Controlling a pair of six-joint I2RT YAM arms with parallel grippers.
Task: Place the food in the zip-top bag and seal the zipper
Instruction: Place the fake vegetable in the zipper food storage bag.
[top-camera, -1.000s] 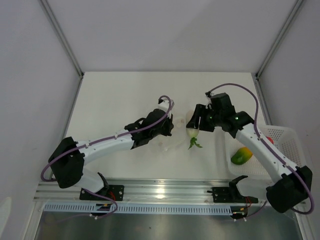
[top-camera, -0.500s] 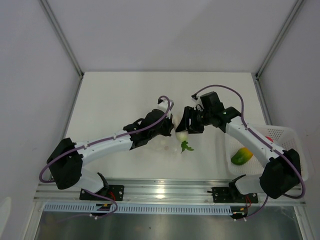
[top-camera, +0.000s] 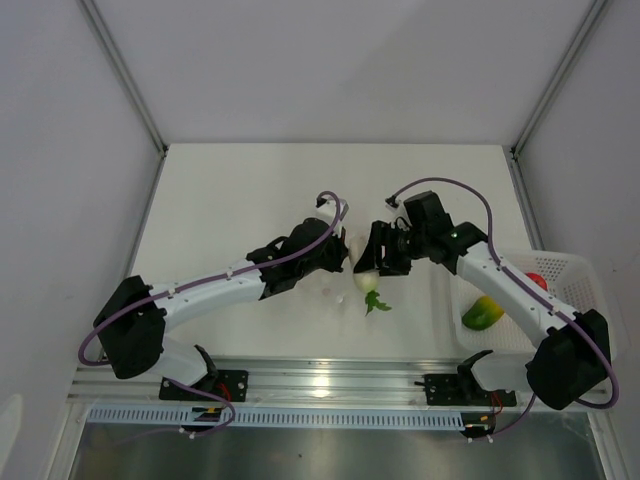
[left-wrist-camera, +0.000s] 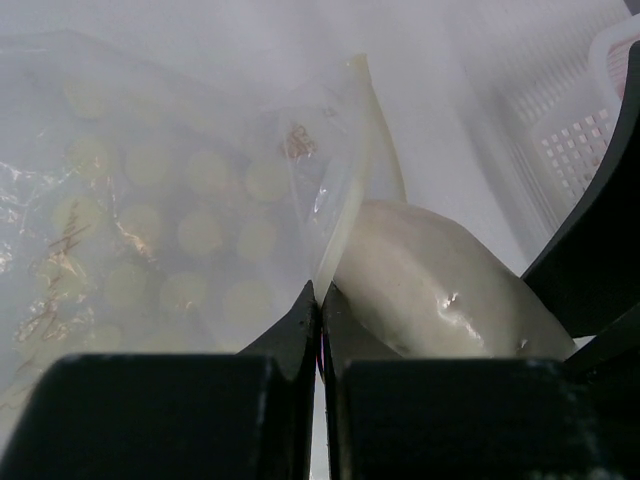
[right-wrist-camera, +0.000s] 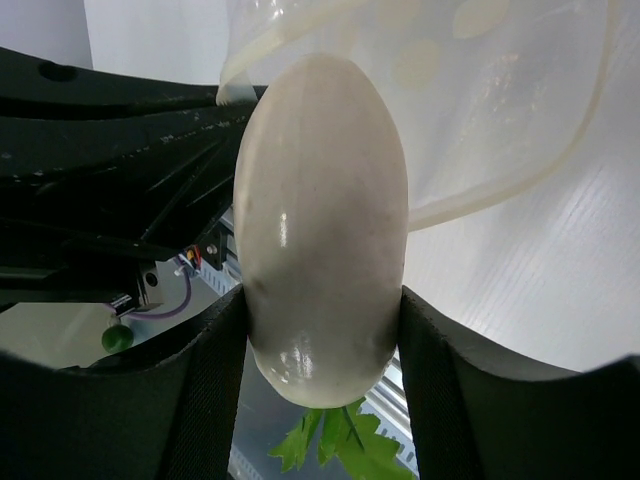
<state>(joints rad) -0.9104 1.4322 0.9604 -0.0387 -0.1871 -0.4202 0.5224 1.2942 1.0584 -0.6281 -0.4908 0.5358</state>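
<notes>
Your right gripper (right-wrist-camera: 320, 345) grasps white radish (right-wrist-camera: 320, 200): glossy, egg-shaped, green leaves (right-wrist-camera: 335, 440) below. Your left gripper (left-wrist-camera: 320, 300) clenched on zip-top bag (left-wrist-camera: 150, 200) mouth edge; bag clear, crinkly.

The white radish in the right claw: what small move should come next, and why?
Probably ease the right gripper forward so the white radish slides tip-first into the zip-top bag. The radish's rounded tip sits right at the bag's open mouth, while the left gripper, shut, pinches the bag's edge and seems to be holding it up for the entry.
</notes>
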